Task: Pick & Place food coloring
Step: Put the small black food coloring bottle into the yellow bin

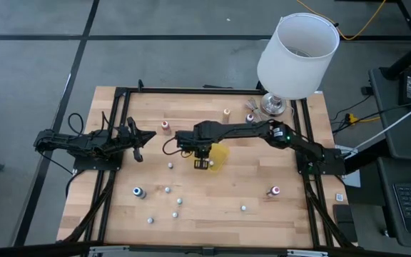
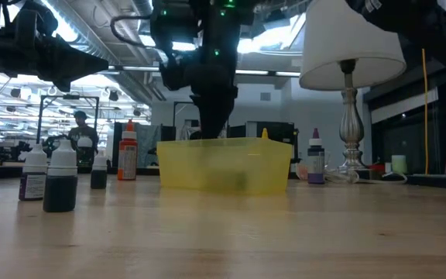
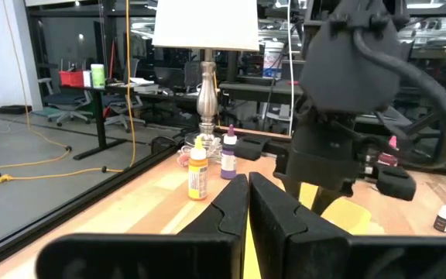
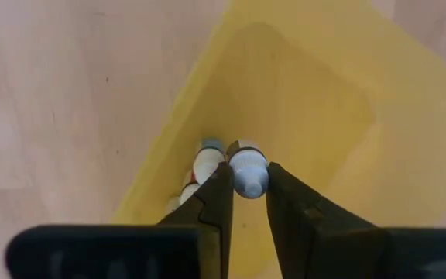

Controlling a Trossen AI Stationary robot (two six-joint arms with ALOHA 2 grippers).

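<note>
A yellow tray [image 1: 220, 158] with raised walls lies at the table's middle and also shows in the low view [image 2: 224, 164]. My right gripper [image 4: 246, 190] points down into it, shut on a tiny pale-capped food coloring bottle [image 4: 247, 172]. Another small bottle [image 4: 206, 163] lies in the tray beside the fingers. More bottles stand scattered on the table: a blue-capped one [image 1: 138, 191], a pink-capped one [image 1: 165, 126], an orange one [image 1: 227, 112] and several whitish ones [image 1: 179, 201]. My left gripper [image 1: 145, 135] is shut and empty at the table's left, clear of them. My right gripper pinches the small bottle at its cap end [image 4: 247, 177] between the two fingers. The fingers come from above, pointing down into the yellow tray. The cap faces up toward the wrist. Whether the bottle's base rests on the tray floor is hidden by the bottle itself.
A lamp with a white shade [image 1: 295, 57] stands at the far right corner, with a purple-capped bottle [image 3: 228, 159] and an orange bottle [image 3: 197, 174] near it. A pink-capped bottle [image 1: 275, 190] stands near right. Black frame rails [image 1: 113, 143] run along the table's sides.
</note>
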